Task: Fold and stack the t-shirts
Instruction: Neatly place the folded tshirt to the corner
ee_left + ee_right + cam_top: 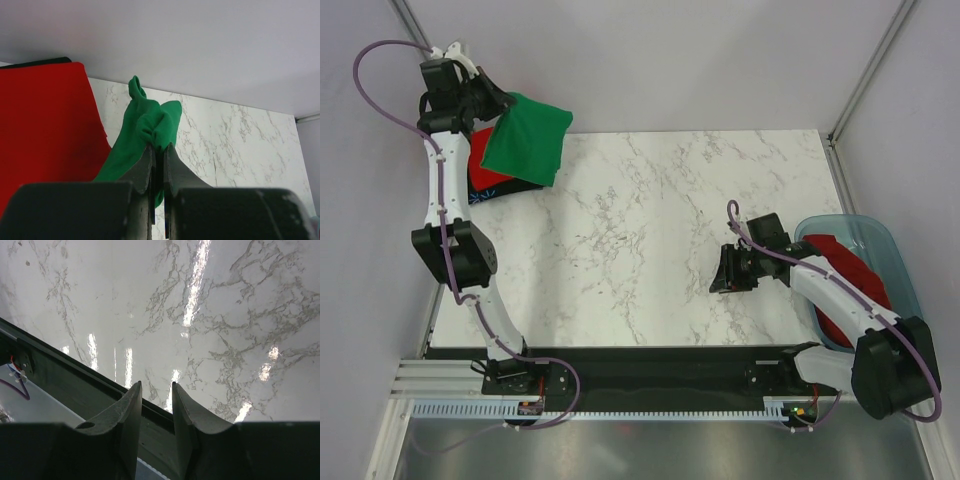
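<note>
While left gripper pinches green t-shirt over red t-shirt, right gripper hangs empty, jaws apart, above table.

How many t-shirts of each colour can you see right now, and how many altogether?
green t-shirt: 1
red t-shirt on the pile, plus red cloth in the tub, counted as one: 2
black t-shirt: 1
Total: 4, if the tub hides no more.
</note>
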Tool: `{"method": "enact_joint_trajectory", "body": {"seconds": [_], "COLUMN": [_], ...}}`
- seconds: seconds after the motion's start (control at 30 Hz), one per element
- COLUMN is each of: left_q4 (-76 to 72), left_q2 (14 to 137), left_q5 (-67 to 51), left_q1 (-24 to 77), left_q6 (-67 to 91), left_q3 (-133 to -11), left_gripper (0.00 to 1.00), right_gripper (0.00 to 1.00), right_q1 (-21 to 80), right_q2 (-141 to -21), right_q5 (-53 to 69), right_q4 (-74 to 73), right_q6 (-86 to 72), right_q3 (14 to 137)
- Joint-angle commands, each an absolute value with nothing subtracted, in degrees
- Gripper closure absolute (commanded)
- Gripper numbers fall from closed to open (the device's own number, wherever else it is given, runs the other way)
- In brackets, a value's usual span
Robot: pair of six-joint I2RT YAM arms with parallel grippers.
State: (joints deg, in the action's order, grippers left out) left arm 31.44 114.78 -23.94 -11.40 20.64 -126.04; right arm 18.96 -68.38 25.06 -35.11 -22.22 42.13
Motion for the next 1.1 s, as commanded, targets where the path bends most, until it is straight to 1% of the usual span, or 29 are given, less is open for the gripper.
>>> {"method": "enact_joint_trajectory", "body": {"seconds": [0.0,0.33,0.7,1.07], "left_q4": [27.0,25.3,20.4,15.8], "left_q2": [115.0,121.2,127.1,134.3], "left_q5": [-27.0,-27.2,-24.0,-24.0], "left_q1": [-13.1,-16.6,-19.9,-22.1], "left_q6": [21.8,24.5,26.6,28.2], "left_q3": [-129.5,-133.4,-137.1,-142.0], "left_gripper": [0.98,0.98,0.98,0.98], "right_gripper": [0.62,0.63,0.63,0.64], "right_q1": [18.9,18.8,18.8,18.9], "right_q2": [-69.0,-71.3,-73.4,-76.6], "right_q5": [25.5,25.2,24.3,22.9], "right_q4": [-33.9,-33.9,-34.5,-34.7], "right_q6": [-21.3,-21.3,-21.5,-21.7], "right_q3": [42.1,42.2,42.3,42.5]}}
